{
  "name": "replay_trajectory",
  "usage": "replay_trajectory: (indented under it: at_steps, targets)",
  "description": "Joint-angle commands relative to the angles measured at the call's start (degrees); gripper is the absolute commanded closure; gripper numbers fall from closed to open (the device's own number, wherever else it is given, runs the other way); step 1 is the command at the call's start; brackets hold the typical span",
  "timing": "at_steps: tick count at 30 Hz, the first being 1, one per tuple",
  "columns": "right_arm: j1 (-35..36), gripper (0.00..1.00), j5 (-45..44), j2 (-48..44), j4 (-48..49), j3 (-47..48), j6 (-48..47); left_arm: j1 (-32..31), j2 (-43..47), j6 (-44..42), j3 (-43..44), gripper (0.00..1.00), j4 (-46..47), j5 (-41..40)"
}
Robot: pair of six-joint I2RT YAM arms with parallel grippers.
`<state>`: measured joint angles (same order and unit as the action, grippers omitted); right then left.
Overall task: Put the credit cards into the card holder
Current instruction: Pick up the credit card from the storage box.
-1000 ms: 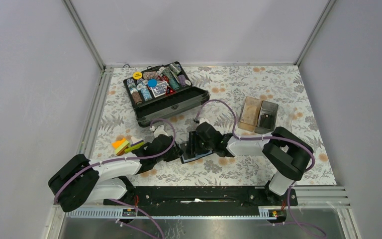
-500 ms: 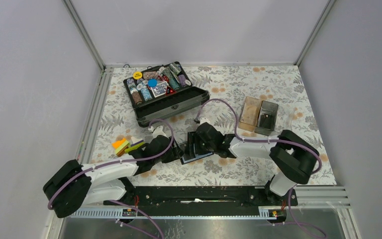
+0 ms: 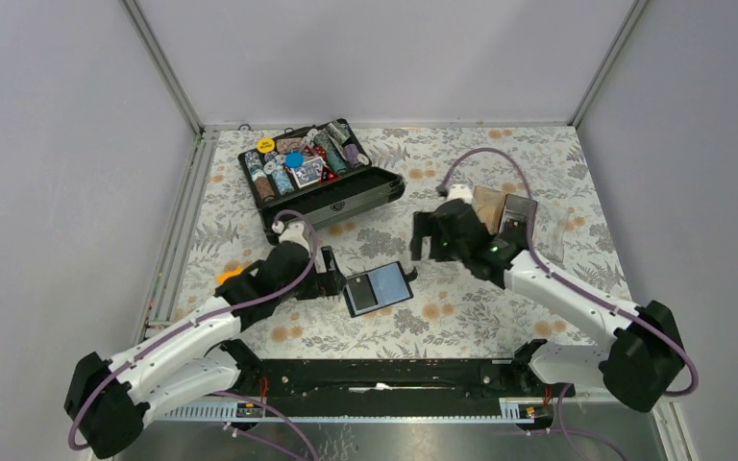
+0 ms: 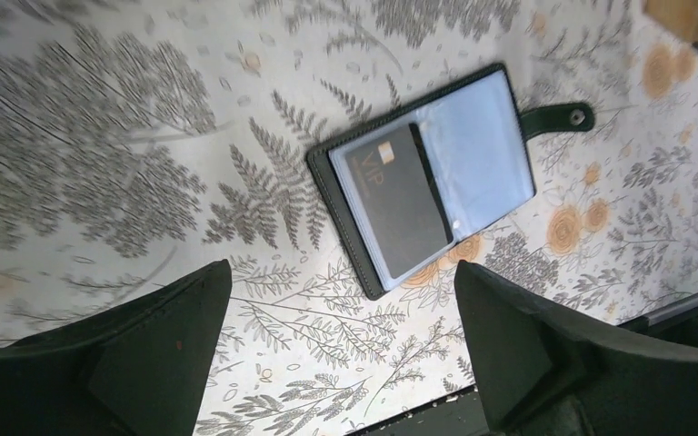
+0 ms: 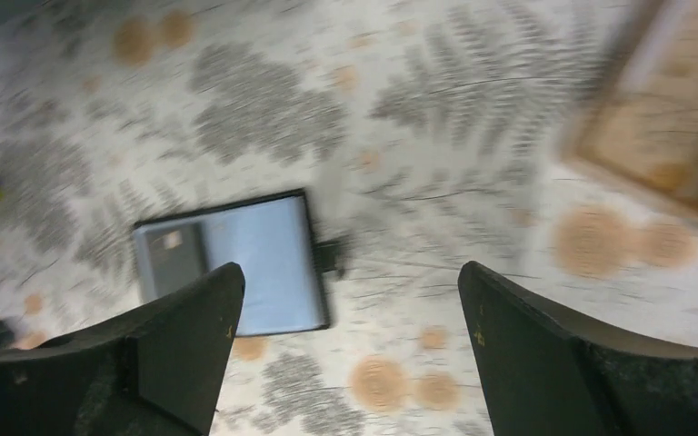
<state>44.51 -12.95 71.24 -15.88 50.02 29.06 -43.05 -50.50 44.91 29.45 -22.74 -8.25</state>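
The card holder [image 3: 378, 288] lies open and flat on the floral cloth, its snap strap [image 4: 559, 118] sticking out to one side. A dark credit card [image 4: 395, 200] marked VIP sits in its left clear pocket, and the right pocket [image 4: 482, 154] shows plain blue-grey. My left gripper [image 3: 332, 284] hovers open just left of the holder and holds nothing; from its wrist the gripper [image 4: 343, 266] frames bare cloth below the holder [image 4: 427, 191]. My right gripper [image 3: 430, 240] hangs open above and to the right of the holder [image 5: 236, 263], also holding nothing [image 5: 350, 268]. An orange credit card [image 3: 228, 277] peeks out from behind the left arm.
A large black chip case [image 3: 319, 182] full of poker chips stands open at the back left. A wooden box with a metal tray [image 3: 502, 219] sits at the back right, close behind my right gripper, and shows blurred in the right wrist view as the wooden box [image 5: 673, 118].
Both grippers have opened and pulled away from the card holder, the right one up and back to the right, the left one slightly left. The holder now lies uncovered.
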Motion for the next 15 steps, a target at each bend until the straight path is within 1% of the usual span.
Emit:
replay_trajectory:
  at_steps: [1, 4, 7, 11, 15]
  targets:
    - [-11.22, 0.07, -1.26, -2.86, -8.30, 2.86, -5.96, 5.07, 2.86, -10.26, 9.33, 0.01, -8.93, 4.38]
    - [-18.76, 0.14, -0.36, -1.09, -8.66, 4.65, -8.01, 8.06, 3.71, -13.69, 13.77, 0.01, -11.16, 9.88]
    - [-24.48, 0.18, -0.67, 1.97, -7.52, 6.35, -9.30, 10.91, 3.71, -17.67, 17.28, 0.01, -13.83, 12.42]
    - [-31.10, 0.19, -0.68, 6.45, -5.14, 7.64, -10.22, 16.13, 3.14, -22.61, 19.60, 0.01, -15.71, 13.04]
    - [-36.35, 0.19, 1.59, 10.67, -2.33, 7.70, -11.04, 21.43, 3.54, -24.33, 19.08, 0.01, -14.46, 14.93]
